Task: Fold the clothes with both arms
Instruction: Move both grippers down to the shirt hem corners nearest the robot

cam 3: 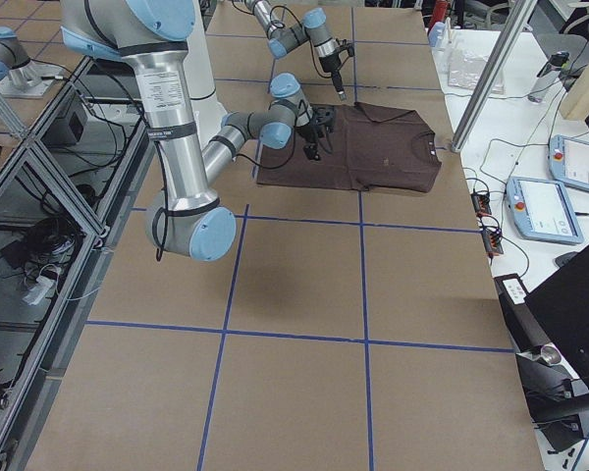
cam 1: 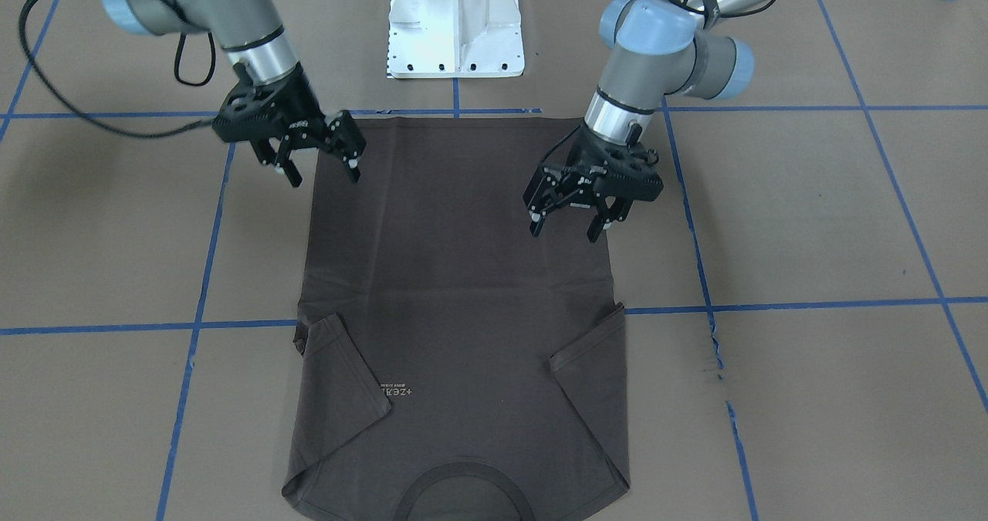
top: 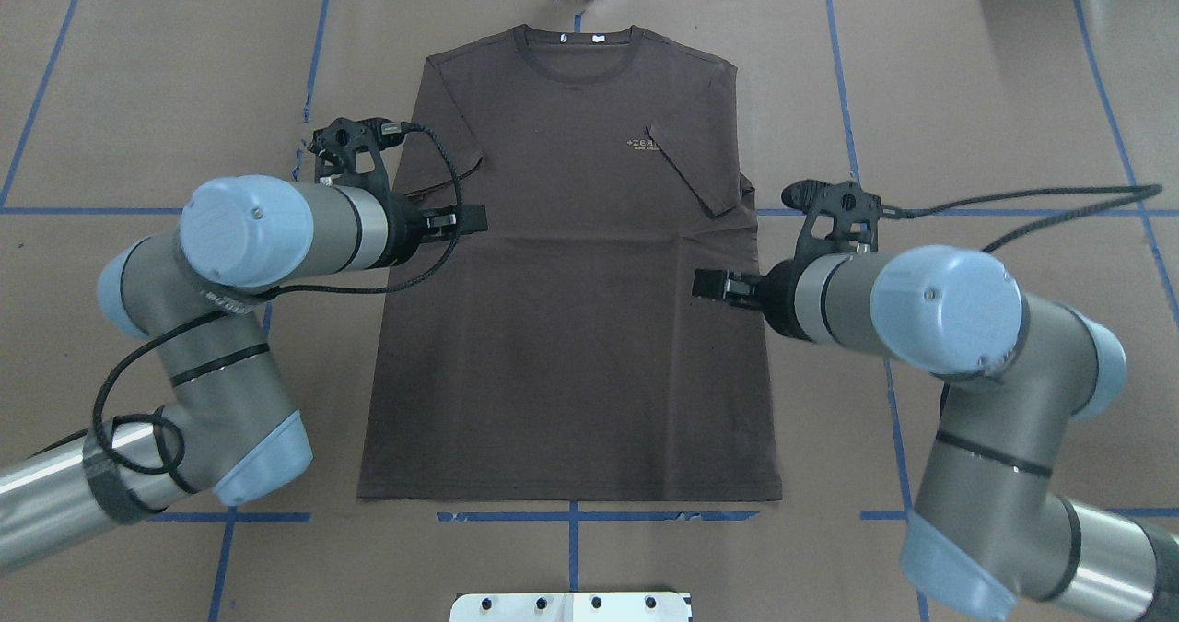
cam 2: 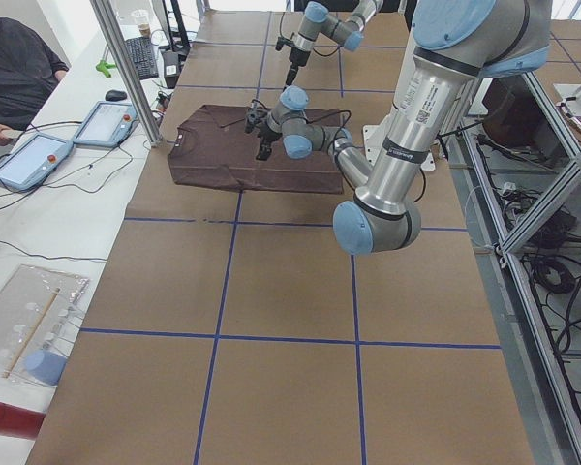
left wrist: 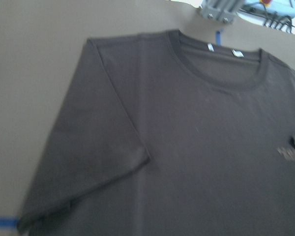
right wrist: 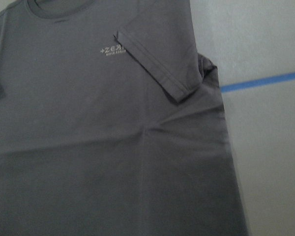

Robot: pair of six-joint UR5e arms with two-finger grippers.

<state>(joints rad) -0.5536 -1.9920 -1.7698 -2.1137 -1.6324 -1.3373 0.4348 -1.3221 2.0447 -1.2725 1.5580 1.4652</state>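
T-shirt flat, sleeves folded inward; body folds pending. Left gripper and right gripper hover over its edges, jaws spread.

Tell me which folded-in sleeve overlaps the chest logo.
The sleeve on the robot's right side: its hem corner covers the end of the pale logo. The other sleeve lies on plain fabric, clear of it.

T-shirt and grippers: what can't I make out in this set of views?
- Chest logo: its end is covered by the folded-in sleeve in the right wrist view; too small overhead.
- Neck labels: print blurred in the left wrist view.
- Collar of the T-shirt: cut off by the bottom edge, front-facing view.
- Height of left gripper and right gripper above the T-shirt: both hover clear of it, but the exact distance is hard to judge by eye.
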